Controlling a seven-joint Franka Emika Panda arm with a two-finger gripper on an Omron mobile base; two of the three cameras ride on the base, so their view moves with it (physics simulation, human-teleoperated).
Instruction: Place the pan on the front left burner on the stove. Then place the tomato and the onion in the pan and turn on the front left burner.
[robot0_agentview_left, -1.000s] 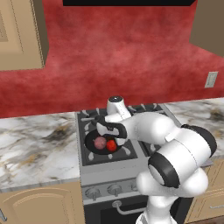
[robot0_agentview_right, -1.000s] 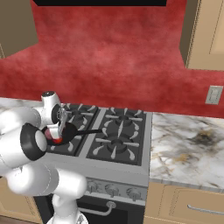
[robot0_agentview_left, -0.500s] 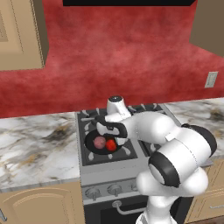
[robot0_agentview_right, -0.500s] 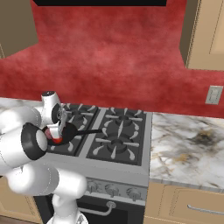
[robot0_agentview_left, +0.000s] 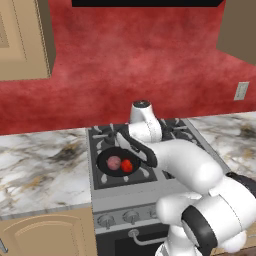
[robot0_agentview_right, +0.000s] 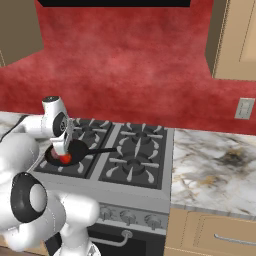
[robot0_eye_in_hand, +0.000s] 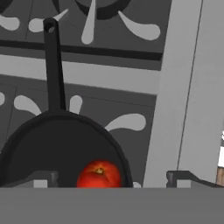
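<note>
The black pan (robot0_agentview_left: 107, 165) sits on the front left burner (robot0_agentview_left: 145, 174) of the grey stove (robot0_agentview_left: 120, 197). Inside it lie the pink-mauve onion (robot0_agentview_left: 114, 162) and, to its right, the red tomato (robot0_agentview_left: 127, 165). My gripper (robot0_eye_in_hand: 113, 178) hangs open just above the pan (robot0_eye_in_hand: 52, 148). Its fingertips (robot0_eye_in_hand: 41, 178) stand wide apart, and the tomato (robot0_eye_in_hand: 99, 174) lies below between them, untouched. In the right base view the gripper (robot0_agentview_right: 64, 151) is over the tomato (robot0_agentview_right: 65, 158), and the pan's handle (robot0_agentview_right: 102, 149) points right across the grates. The onion is partly hidden there.
A row of round knobs (robot0_agentview_left: 131, 216) and the oven door's bar handle (robot0_agentview_left: 145, 239) run along the stove's front. Marble counters flank the stove on the left (robot0_agentview_left: 40, 170) and right (robot0_agentview_right: 215, 175). A red wall with an outlet (robot0_agentview_right: 244, 108) stands behind.
</note>
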